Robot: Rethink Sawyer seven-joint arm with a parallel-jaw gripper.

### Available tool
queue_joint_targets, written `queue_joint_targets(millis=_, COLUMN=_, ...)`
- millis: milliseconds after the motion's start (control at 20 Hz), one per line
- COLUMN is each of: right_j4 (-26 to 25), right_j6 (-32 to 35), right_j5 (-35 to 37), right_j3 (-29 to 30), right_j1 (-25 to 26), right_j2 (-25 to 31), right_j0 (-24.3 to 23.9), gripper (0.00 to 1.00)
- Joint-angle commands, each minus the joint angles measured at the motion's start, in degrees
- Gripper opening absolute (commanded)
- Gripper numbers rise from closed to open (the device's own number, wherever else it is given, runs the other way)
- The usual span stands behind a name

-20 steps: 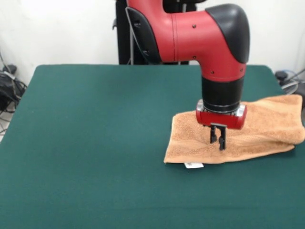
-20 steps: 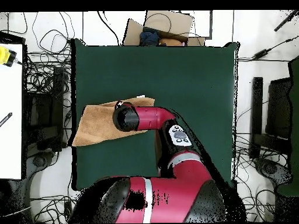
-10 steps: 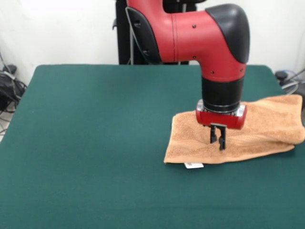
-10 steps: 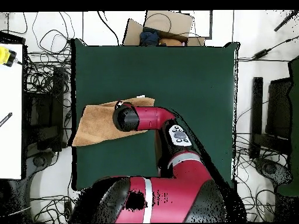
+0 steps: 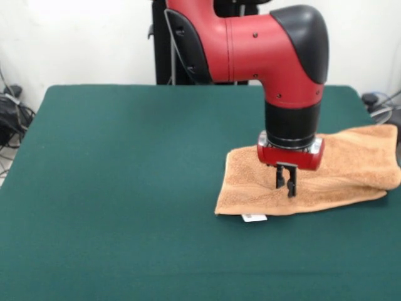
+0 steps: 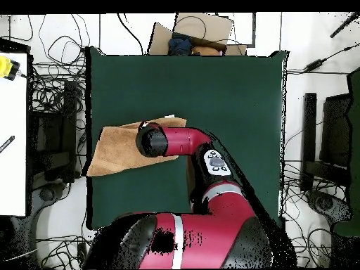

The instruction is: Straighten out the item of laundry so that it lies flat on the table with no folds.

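The item of laundry [image 5: 351, 163], an orange-tan towel, lies folded double on the right side of the green table [image 5: 125, 188]. Its far end reaches the table's right edge and a white tag [image 5: 254, 217] sticks out at its near left corner. My gripper [image 5: 286, 187] points straight down onto the towel's left part, fingers close together and pinching the cloth. From above, the towel [image 6: 112, 148] lies at the left edge of the table [image 6: 225, 91], and the arm's black wrist covers the gripper.
Cables and dark equipment [image 6: 56, 119] crowd the floor beside the table where the towel overhangs. A cardboard box [image 6: 200, 31] sits beyond the table's far edge in the overhead view. A white bench [image 6: 13, 140] stands at the left.
Hardly anything has moved. The arm has stayed still, and the towel's near left corner has stayed in place in the front view.
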Motion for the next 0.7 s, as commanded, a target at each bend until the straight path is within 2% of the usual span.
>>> queue_joint_targets(millis=50, right_j4=-0.44, right_j6=1.99, right_j5=5.68, right_j3=-1.98, right_j1=0.70, right_j2=-0.89, right_j0=1.04, gripper=0.00)
queue_joint_targets(millis=700, right_j4=-2.49, right_j6=0.31, right_j5=7.44, right_j3=-5.20, right_j1=0.35, right_j2=-3.32, right_j0=2.02, gripper=0.00)
